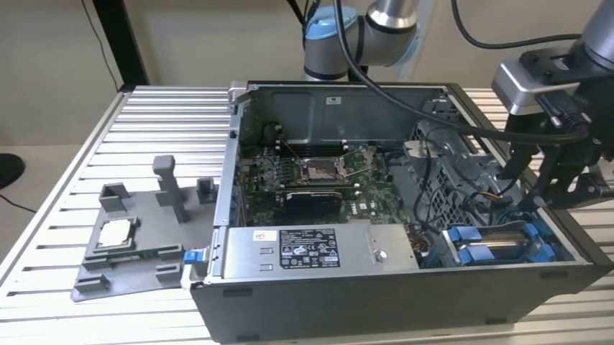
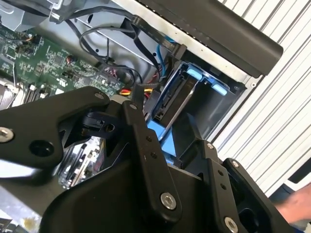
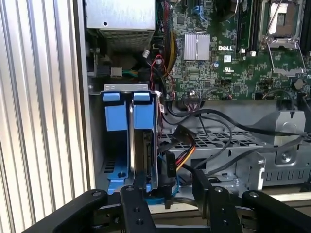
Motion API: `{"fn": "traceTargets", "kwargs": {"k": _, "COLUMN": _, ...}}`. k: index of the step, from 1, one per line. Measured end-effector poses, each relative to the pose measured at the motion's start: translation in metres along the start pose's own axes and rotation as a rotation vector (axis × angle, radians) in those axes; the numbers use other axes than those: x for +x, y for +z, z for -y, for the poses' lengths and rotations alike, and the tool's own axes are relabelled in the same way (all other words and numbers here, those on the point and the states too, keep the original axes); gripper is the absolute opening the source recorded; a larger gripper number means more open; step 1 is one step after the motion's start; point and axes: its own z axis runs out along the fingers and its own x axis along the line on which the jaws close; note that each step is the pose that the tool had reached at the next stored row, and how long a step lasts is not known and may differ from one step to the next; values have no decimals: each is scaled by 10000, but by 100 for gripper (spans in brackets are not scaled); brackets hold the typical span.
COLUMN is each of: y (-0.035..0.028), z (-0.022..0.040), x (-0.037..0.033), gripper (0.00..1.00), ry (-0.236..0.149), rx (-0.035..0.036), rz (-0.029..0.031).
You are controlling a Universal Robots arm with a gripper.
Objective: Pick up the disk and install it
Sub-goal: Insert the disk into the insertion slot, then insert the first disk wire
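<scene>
Blue-framed disk (image 3: 143,116) stands in the drive bay (image 3: 125,88) beside cables (image 3: 214,121); fingers (image 3: 135,209) spread, empty, over it.

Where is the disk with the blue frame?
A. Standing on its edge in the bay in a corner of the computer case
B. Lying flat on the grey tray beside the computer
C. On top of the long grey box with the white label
A: the disk stands on its edge in the bay in a corner of the computer case, with the gripper right by it.
</scene>
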Motion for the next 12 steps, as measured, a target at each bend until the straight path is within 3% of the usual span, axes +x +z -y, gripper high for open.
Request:
{"fn": "traceTargets", "kwargs": {"k": 3, "y": 48, "z": -21, "x": 8, "gripper": 100, "ry": 3, "rx": 18, "rz": 42}}
{"fn": "traceTargets", "kwargs": {"k": 12, "y": 174, "z": -77, "x": 26, "gripper": 100, "ry": -3, "rx": 59, "rz": 52}}
